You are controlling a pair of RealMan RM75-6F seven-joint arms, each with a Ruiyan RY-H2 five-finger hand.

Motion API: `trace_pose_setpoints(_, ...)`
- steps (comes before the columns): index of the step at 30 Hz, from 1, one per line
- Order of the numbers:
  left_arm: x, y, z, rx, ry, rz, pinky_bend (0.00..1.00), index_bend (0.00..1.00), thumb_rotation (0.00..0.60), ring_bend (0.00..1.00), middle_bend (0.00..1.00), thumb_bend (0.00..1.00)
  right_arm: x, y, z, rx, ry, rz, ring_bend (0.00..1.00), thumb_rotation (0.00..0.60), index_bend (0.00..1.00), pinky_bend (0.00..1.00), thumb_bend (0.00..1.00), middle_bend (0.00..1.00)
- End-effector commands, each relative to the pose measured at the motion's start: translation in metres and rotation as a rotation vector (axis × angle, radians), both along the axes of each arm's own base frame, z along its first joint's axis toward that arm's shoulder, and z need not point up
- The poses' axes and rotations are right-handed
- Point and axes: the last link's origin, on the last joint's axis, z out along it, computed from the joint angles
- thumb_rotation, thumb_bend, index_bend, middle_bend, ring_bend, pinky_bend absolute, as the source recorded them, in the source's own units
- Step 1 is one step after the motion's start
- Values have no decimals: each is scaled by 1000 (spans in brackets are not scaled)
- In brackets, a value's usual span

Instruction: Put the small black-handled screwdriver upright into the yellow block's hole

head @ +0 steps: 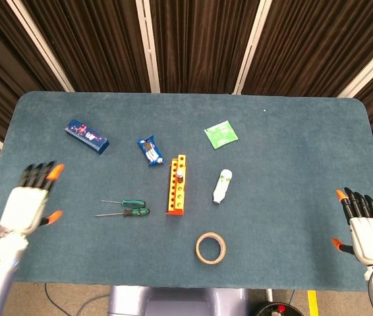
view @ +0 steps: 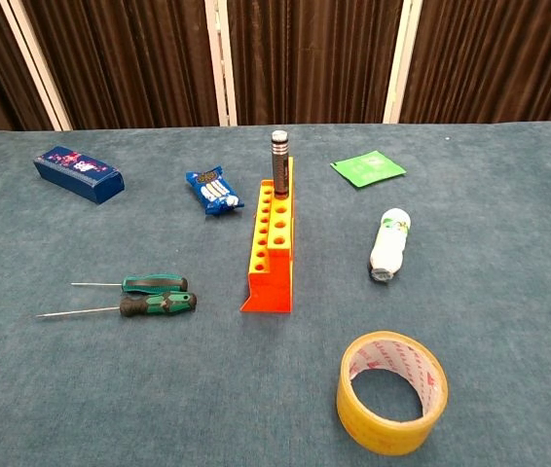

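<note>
The small black-handled screwdriver (view: pixel 278 161) stands upright in a hole at the far end of the yellow-orange block (view: pixel 272 243), seen from above as a pale handle top (head: pixel 180 174) on the block (head: pixel 176 192). My left hand (head: pixel 26 205) hovers open at the table's left front edge, far from the block, holding nothing. At the right front corner my right hand (head: pixel 367 232) is open too, fingers spread. Neither hand shows in the chest view.
Two green-handled screwdrivers (view: pixel 149 295) lie left of the block. A blue snack packet (view: pixel 213 189), a blue box (view: pixel 77 172), a green sachet (view: pixel 367 167), a small white bottle (view: pixel 388 242) and a roll of yellow tape (view: pixel 392 390) lie around it.
</note>
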Motion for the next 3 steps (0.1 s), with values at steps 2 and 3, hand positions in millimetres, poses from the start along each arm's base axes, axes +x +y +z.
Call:
trace_pose_setpoints(2,-25,-32,11,27,47,33,0,0,600,0,0,1,0,1,-2,0,5,3,0,600,16,0,0,0)
trace_pose_setpoints(3,-28,-35,14,37,43,39,0,0,600,0,0,1,0,1,-2,-2,6,5,0,600,16,0,0,0)
